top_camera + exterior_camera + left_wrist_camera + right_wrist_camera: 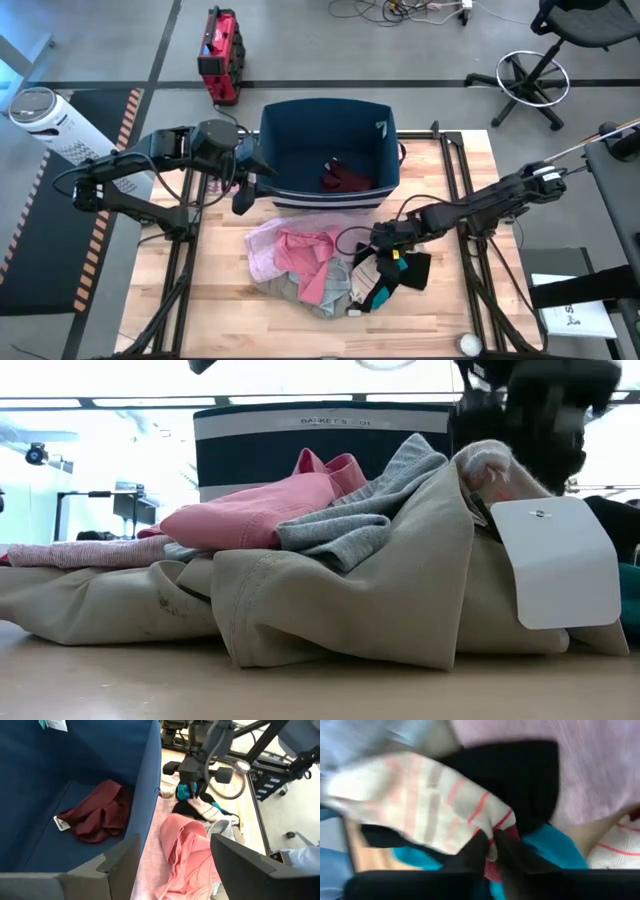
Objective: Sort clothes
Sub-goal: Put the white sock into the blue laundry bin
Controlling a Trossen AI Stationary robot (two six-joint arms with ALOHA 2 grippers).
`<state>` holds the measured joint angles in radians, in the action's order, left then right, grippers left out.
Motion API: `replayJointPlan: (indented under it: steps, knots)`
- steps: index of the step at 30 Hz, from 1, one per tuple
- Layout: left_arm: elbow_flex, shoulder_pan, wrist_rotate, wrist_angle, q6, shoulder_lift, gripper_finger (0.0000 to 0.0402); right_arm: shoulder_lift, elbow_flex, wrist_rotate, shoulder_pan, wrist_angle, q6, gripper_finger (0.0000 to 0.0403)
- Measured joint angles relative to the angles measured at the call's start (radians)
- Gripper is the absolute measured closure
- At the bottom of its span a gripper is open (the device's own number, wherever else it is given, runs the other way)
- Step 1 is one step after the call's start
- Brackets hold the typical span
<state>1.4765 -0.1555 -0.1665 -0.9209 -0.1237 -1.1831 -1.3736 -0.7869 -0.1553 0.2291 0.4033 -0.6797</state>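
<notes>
My left claw (243, 196) hangs with its fingers apart beside the bin (330, 120), one maroon garment (345, 179) inside. My right claw (383, 236) pinches a striped sock (420, 805); the pile (300, 265) beside it waits on the surface (220, 300).

Light wood bench (220, 290) sits on a grey floor with dark seams. A red toolbox (220, 45), a white cylinder appliance (45, 120) and office chair bases (530, 75) stand around it, cables trailing nearby.
</notes>
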Motion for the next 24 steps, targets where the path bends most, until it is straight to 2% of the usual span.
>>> replayJointPlan:
  steps: [4, 8, 12, 17, 24]
  knots:
    - [0.000, 0.000, 0.000, 0.022, -0.016, 0.000, 0.0179, 0.044, -0.125, -0.020, 0.000, 0.116, 0.044, 0.0387]
    - [0.000, 0.000, 0.001, 0.050, -0.017, -0.001, 0.0179, 0.062, -0.306, -0.027, -0.001, 0.272, 0.101, 0.0399]
    - [0.000, 0.000, 0.001, 0.071, -0.016, -0.001, 0.0172, 0.058, -0.496, 0.016, -0.022, 0.393, 0.184, 0.0400]
    - [0.000, 0.011, 0.001, 0.134, -0.024, -0.001, 0.0163, 0.040, -0.729, 0.168, -0.083, 0.482, 0.291, 0.0401]
    - [0.000, 0.031, 0.000, 0.192, -0.020, -0.001, 0.0155, 0.014, -0.956, 0.421, -0.224, 0.473, 0.416, 0.0402]
